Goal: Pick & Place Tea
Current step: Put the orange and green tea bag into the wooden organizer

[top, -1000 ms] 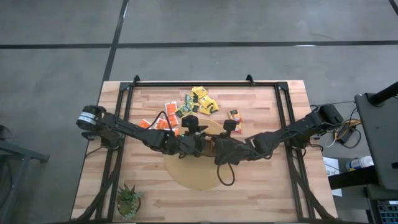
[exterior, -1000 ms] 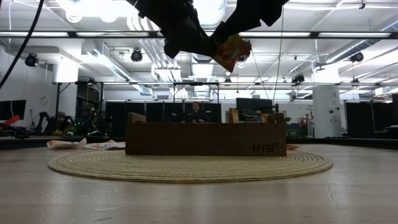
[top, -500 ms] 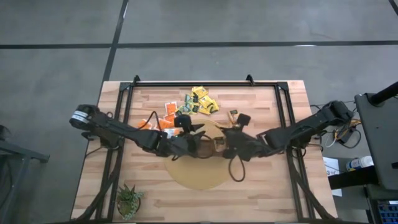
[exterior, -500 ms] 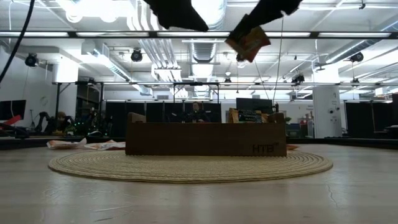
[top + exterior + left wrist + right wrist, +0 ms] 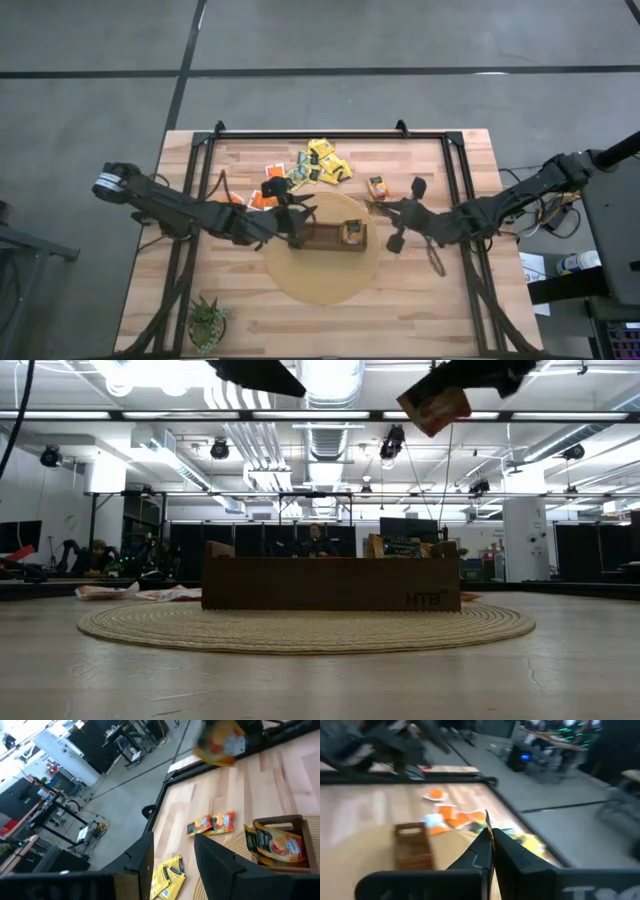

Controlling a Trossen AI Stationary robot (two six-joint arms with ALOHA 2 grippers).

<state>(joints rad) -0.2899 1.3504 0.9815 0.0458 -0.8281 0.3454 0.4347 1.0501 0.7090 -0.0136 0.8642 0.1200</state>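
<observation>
High view: camera sat overhead, faced straight down, took in the whole table (image 5: 420, 300) and surrounding floor. Low view: camera sat at tabletop level, faced level across the round mat (image 5: 300, 628) into the room, with the brown box (image 5: 330, 582) ahead. Wrist views: each looked forward past its own fingers, obliquely down at the table. All four shared the brown box.

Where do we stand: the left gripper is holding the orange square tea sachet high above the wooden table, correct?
No. The right gripper, not the left, holds the orange square tea sachet high above the wooden table. The left wrist view shows the left gripper open and empty.
</observation>
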